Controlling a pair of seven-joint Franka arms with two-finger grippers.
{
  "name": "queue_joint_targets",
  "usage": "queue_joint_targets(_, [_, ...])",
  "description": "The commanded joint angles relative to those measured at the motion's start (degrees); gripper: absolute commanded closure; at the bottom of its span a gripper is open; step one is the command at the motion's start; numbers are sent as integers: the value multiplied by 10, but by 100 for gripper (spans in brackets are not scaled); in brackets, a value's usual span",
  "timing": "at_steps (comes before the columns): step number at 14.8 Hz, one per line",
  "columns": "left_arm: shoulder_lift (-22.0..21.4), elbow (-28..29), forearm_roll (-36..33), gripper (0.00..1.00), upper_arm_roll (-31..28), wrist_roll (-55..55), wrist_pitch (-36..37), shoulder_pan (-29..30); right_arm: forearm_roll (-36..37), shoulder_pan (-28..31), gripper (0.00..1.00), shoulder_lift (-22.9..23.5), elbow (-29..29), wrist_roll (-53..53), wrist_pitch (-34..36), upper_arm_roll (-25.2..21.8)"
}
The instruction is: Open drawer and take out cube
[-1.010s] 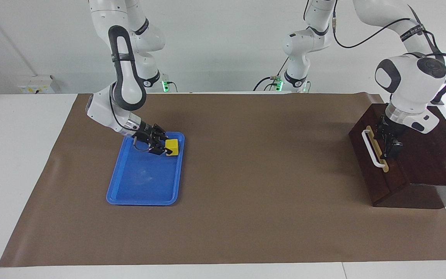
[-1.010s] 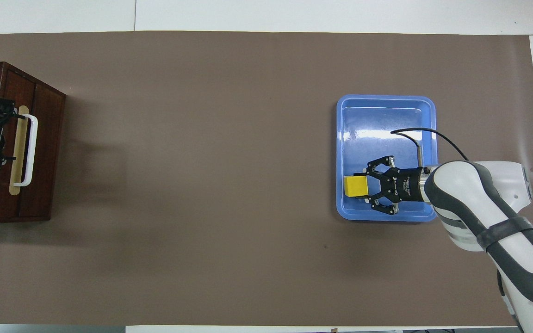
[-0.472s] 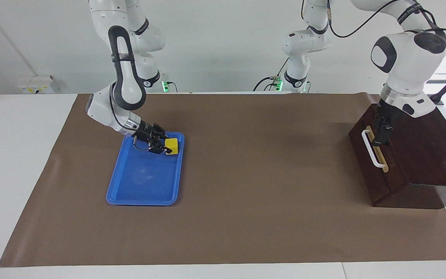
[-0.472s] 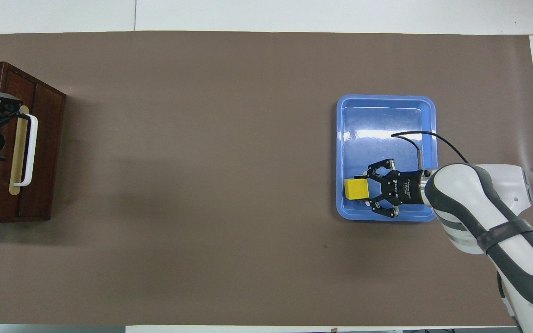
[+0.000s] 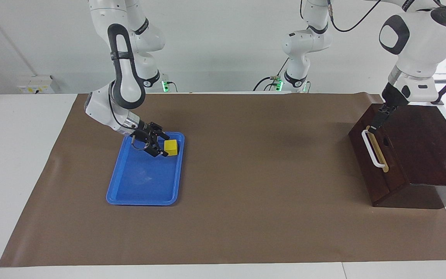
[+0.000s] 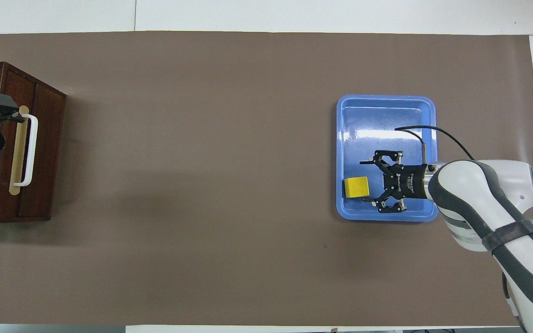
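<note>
A white table [image 5: 18,155] carried a broad brown paper mat [image 5: 246,186]. Directly on the mat lay a shallow blue plastic tray [image 5: 141,186] under the right gripper [image 5: 160,144], and a dark brown wooden box [image 5: 412,155] with a white bar handle beneath the left gripper [image 5: 374,124].

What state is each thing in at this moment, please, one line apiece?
drawer: shut, front flush with the box.
cube: resting in the blue tray, released.
right gripper: open, beside the cube, fingers clear of it.
left gripper: raised over the drawer's white handle, not gripping it.
</note>
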State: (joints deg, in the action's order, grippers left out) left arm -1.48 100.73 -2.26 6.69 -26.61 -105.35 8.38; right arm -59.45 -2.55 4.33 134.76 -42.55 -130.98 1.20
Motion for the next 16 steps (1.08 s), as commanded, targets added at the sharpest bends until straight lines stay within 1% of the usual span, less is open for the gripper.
queue_joint_targets(1, [-6, -4, 11, 0, -7, 124, 29, -2, 50, 5, 0, -26, -48, -22, 1, 3])
queue_joint_targets(2, [-6, -5, 11, 0, -6, 151, 35, -2, 84, 5, 0, -27, -71, -22, 2, 3])
queue_joint_targets(3, [-6, -5, 12, 0, -5, 150, 37, -5, 124, 4, 0, -27, -87, -22, 2, 2])
queue_joint_targets(4, [-8, -5, 13, 0, -1, 148, 40, -6, 190, 4, 0, -27, -112, -20, 5, 3])
queue_joint_targets(6, [-12, -2, 13, 0, 7, 148, 28, -27, 321, 14, 0, -27, -165, -3, 49, 3])
queue_joint_targets(7, [-12, -2, 13, 0, 8, 147, 28, -40, 362, 18, 0, -27, -198, 22, 79, 1])
queue_joint_targets(9, [-13, -2, 13, 0, 8, 149, 37, -54, 428, 40, 0, -21, -266, 118, 154, 1])
queue_joint_targets(12, [-12, -5, 12, 0, 10, 176, 46, -69, 527, 48, 0, -27, -337, 263, 225, 0])
queue_joint_targets(14, [-4, -34, 11, 0, 9, 215, 75, -70, 564, 48, 0, -27, -379, 337, 266, 0])
queue_joint_targets(16, [18, -83, 12, 0, 9, 223, 114, -68, 592, 48, 0, -27, -406, 399, 297, 0])
